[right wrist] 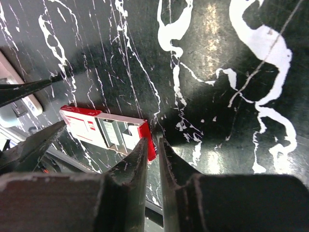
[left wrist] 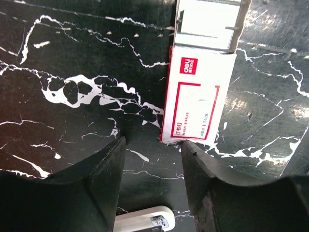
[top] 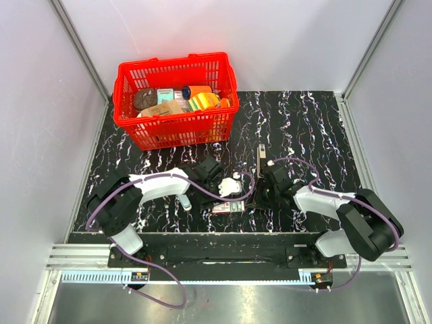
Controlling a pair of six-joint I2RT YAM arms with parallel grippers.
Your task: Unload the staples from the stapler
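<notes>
The stapler (top: 262, 160) is slim and dark with silvery metal, and lies on the black marbled table just beyond my right gripper; neither wrist view shows it. My left gripper (top: 229, 196) is open and empty (left wrist: 152, 145), its fingertips just short of a red-and-white staple box (left wrist: 198, 96). The box's drawer (left wrist: 210, 24) is slid out and shows staples. My right gripper (top: 252, 200) is shut with only a slit between its fingers (right wrist: 153, 142), and nothing shows in it. Its tips sit at the red end of the same box (right wrist: 106, 129).
A red basket (top: 177, 125) holding several items stands at the back left. A pale white bar (left wrist: 145, 220) lies under my left wrist, behind its fingers. The staple box (top: 228, 207) lies near the table's front edge, between both grippers.
</notes>
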